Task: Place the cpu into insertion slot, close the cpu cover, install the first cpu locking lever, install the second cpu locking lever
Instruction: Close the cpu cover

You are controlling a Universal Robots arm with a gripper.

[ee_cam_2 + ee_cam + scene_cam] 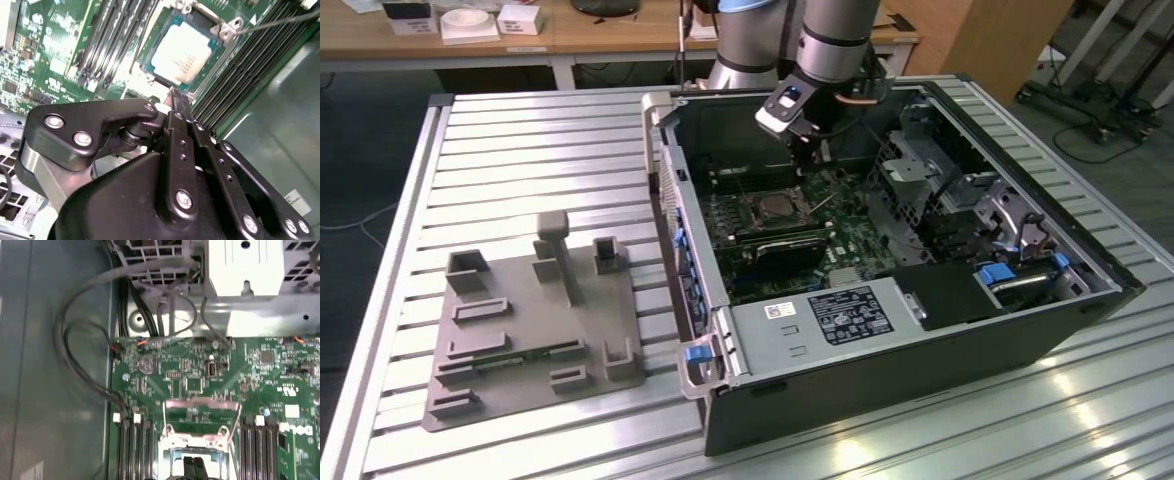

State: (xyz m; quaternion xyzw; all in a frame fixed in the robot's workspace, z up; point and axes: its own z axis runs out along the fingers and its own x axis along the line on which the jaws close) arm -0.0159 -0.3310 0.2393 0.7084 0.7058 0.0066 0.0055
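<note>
Gripper (814,157) inside open computer case (894,385), above green motherboard (854,235), grey fixture tray (520,345) alongside

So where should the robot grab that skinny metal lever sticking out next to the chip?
Probably on the lever's long straight part, well away from its hinge at the socket corner. It is a thin bare rod that seems raised off the board there, so the gripper could come down from above and pinch it across from both sides.

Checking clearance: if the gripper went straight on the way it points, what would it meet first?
The gripper would likely meet the cpu, near its closest edge, though depth is unclear.
</note>
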